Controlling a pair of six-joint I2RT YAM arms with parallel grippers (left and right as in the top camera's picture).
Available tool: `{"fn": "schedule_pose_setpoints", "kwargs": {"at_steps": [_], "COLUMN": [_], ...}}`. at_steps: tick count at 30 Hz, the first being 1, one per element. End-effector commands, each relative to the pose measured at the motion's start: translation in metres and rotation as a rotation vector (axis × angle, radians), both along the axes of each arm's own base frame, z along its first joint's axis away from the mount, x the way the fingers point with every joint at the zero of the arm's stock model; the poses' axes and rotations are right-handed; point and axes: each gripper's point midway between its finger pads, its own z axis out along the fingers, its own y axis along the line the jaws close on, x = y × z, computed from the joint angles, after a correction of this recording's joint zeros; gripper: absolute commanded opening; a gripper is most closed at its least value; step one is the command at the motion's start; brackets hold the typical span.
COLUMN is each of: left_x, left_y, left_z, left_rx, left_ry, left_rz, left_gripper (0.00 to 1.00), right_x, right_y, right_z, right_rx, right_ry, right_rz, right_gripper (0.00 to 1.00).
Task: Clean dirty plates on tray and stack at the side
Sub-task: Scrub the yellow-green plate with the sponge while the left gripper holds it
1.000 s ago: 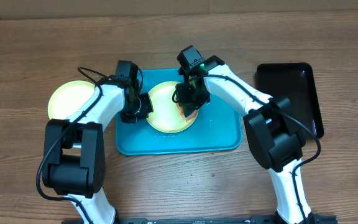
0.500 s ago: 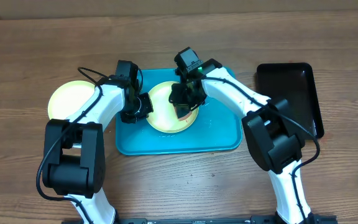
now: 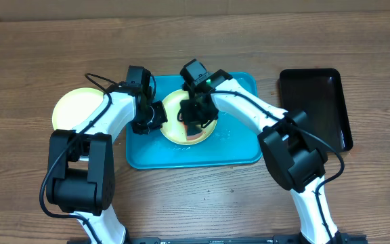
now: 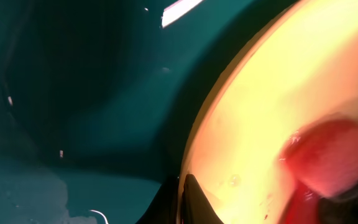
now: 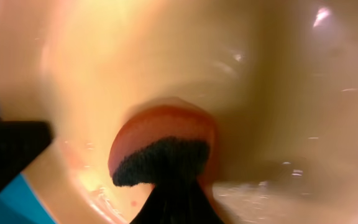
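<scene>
At the far left we see a pale yellow-green plate on the table (image 3: 73, 108). It lies flat on the wood, just outside the blue tray (image 3: 239, 146), and the left arm passes over its right edge. Next comes the left claw (image 3: 156, 116), low inside the tray's left part. It is clenched on the left rim of the plate in the tray (image 3: 175, 135), and in the left wrist view we see two dark fingertips pinching that rim. This second plate, also yellow-green, sits in the middle of the tray with a few small reddish specks and droplets on its surface. Over its centre we find the right claw (image 3: 193, 118), pointing down and grasping a red-orange sponge (image 5: 160, 124). The sponge has a dark patch where the fingers hold it, and it presses against the inside of the plate. Further right, the tray floor shows a wet sheen. At the far right, a narrow black tray (image 3: 317, 102) rests on the table, apart from the blue one.
</scene>
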Motion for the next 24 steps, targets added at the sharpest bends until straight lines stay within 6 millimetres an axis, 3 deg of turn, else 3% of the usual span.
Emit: {"fn": "schedule_pose_setpoints", "kwargs": {"at_steps": [1, 6, 13, 19, 24], "left_x": [-0.006, -0.006, -0.006, -0.006, -0.006], "left_y": [0.000, 0.000, 0.000, 0.000, 0.000], "left_z": [-0.005, -0.005, -0.005, -0.005, -0.005], "left_rx": [0.001, 0.001, 0.001, 0.001, 0.001], "left_ry": [0.022, 0.022, 0.022, 0.022, 0.022], "left_rz": [-0.002, -0.002, -0.002, -0.002, -0.002], "left_gripper": [0.04, 0.04, 0.04, 0.05, 0.04], "right_x": [0.024, 0.034, 0.049, 0.048, 0.031], "right_y": [-0.043, -0.054, -0.053, -0.017, 0.007], "right_z": [0.004, 0.005, 0.008, 0.019, 0.017], "right_rx": [-0.108, -0.109, -0.078, 0.097, 0.126], "right_ry": [-0.090, -0.104, -0.151, -0.142, -0.107], "right_rz": [0.015, 0.022, 0.007, 0.020, 0.039], "right_gripper": [0.05, 0.05, 0.05, 0.05, 0.05]}}
